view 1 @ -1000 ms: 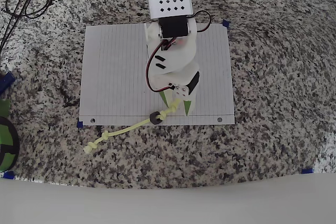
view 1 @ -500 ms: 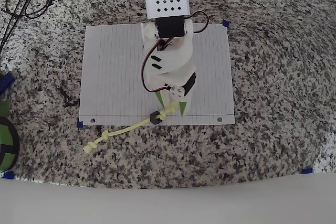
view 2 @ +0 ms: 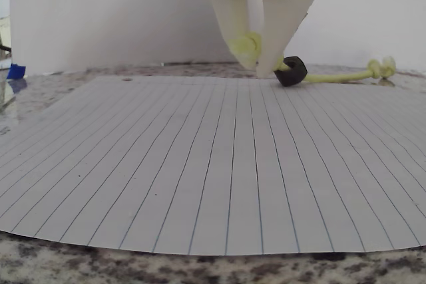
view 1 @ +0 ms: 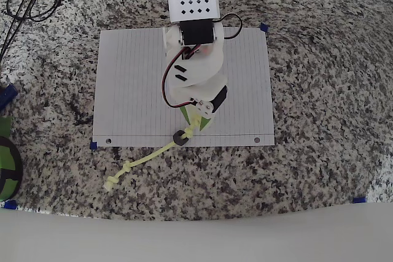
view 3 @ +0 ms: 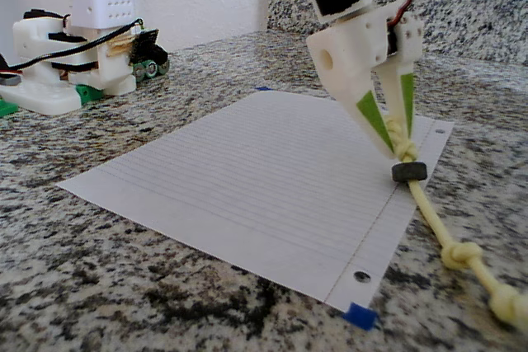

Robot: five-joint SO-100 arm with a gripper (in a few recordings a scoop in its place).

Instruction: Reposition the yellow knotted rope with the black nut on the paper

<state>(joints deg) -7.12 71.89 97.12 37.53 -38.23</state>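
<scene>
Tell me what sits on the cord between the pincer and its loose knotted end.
The black nut, threaded on the yellow knotted rope just below the pincer, shown in the fixed view.

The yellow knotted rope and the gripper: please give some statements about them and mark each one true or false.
1. The gripper is shut on the yellow knotted rope. True.
2. The black nut sits at the middle of the paper. False: it sits near the punched-hole edge.
3. The whole rope lies on the paper. False: its free end trails onto the granite counter.
4. The nut is threaded on the rope just beyond the fingertips. True.
</scene>
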